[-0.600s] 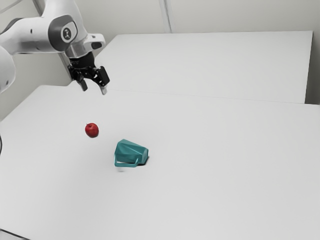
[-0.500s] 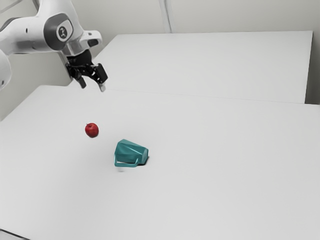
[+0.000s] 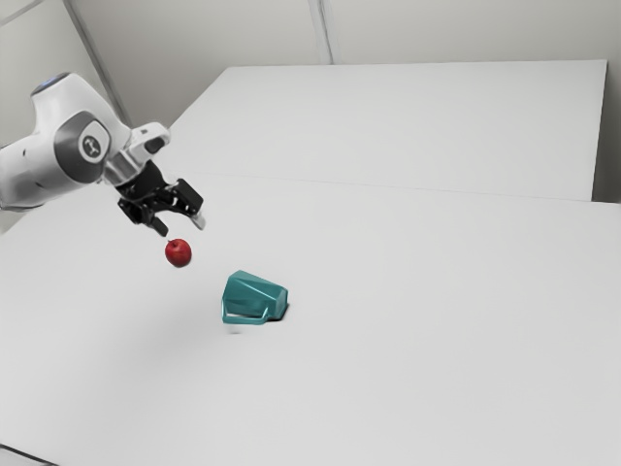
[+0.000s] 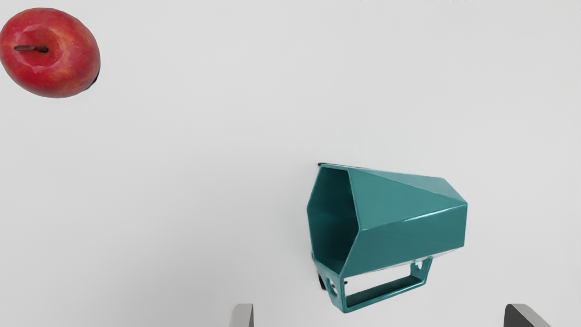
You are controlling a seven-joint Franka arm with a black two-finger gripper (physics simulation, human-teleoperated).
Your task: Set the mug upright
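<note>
The gripper (image 3: 180, 229) hangs above the table in the exterior view, near the apple and up and to the left of the mug. A teal faceted mug (image 3: 254, 295) lies on its side, its base toward the exterior view's right and its handle on the near side. In the wrist view the mug (image 4: 408, 218) shows its dark hollow mouth and its rectangular handle. The gripper (image 4: 379, 315) is open there, fingertips wide apart with nothing held between them, and the mug lies beyond them, untouched.
A red apple (image 3: 179, 253) rests on the white table (image 3: 408, 330), just below the gripper in the exterior view; the wrist view has the apple (image 4: 50, 52) well apart from the mug. A pale raised surface (image 3: 408, 126) stands behind the table's far edge.
My arm has moved down and slightly toward the exterior view's left, and the hand has tilted, coming closer to the apple in that view. The mug and apple have stayed put.
</note>
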